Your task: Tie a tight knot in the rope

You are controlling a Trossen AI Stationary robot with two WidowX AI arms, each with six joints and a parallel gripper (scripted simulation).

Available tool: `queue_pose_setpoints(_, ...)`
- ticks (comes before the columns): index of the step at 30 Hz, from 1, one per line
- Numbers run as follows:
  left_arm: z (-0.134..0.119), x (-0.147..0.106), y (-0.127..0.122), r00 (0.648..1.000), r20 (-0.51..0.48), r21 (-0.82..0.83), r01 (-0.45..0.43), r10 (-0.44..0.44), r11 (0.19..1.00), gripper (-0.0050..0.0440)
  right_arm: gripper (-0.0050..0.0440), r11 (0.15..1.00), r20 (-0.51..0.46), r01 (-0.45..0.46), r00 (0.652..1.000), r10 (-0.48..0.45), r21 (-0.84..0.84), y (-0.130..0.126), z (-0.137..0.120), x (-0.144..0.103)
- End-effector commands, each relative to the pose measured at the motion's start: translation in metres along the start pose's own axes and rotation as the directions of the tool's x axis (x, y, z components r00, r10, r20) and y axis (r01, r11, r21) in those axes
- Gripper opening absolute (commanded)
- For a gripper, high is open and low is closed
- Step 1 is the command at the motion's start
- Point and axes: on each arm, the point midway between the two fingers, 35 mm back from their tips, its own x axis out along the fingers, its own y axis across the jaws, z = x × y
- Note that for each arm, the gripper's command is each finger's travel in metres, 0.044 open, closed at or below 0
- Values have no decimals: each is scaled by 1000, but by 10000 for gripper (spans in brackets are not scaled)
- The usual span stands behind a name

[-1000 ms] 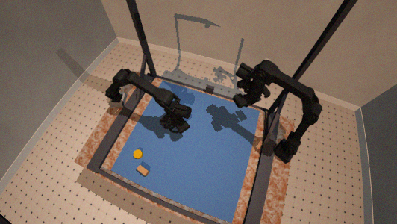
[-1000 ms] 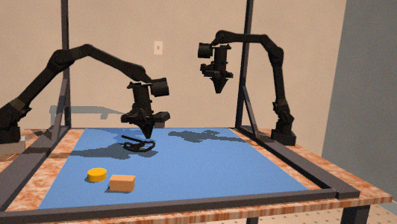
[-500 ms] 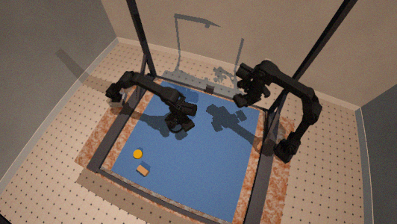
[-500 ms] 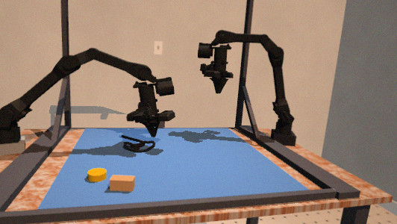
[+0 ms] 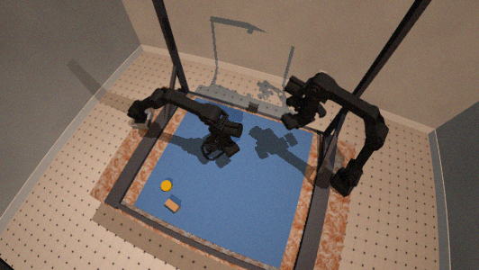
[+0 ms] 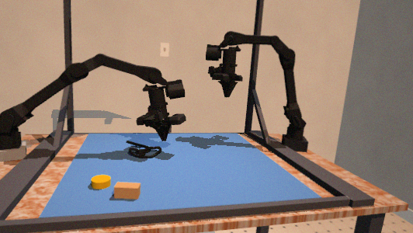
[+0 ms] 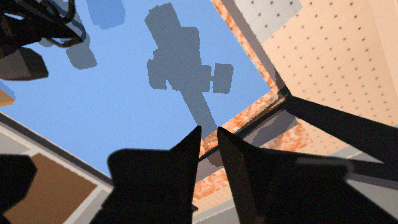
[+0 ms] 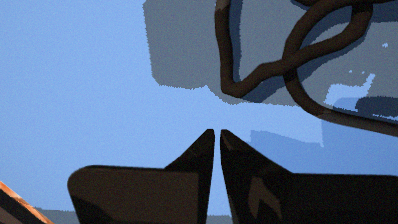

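From where I'm standing, the right arm [image 5: 185,101] [image 6: 100,61] is reaching inward from one side edge of the tabletop, its elbow bent high and its forearm sloping down. Its gripper [image 5: 218,146] [image 6: 164,139] [image 8: 217,131] is pointing down, empty, the fingertips nearly meeting. The left arm [image 5: 374,121] [image 6: 285,54] is rising by the opposite side edge and arching inward. Its gripper [image 5: 308,112] [image 6: 227,95] [image 7: 209,128] is hanging higher than the other, pointing down, empty, fingers slightly parted.

top looks steeply down; exterior faces the same mat [image 5: 243,198] [image 6: 217,175] low.
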Motion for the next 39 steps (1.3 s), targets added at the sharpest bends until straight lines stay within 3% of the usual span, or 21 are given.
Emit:
queue_pose_setpoints(1, -2, -8, 0, 1000, 22, -8, -15, 15, 1000, 85, 20, 1000, -21, -31, 999, 31, -1, 5, -16, -10)
queue_pose_setpoints(13, -2, -8, 0, 1000, 22, -8, -15, 15, 1000, 85, 20, 999, -22, -32, 999, 32, -1, 5, -21, -9)
queue_pose_setpoints(39, -2, -8, 0, 1000, 22, -8, -15, 15, 1000, 85, 20, 1000, -18, -13, 1000, 13, 0, 2, -18, 21)
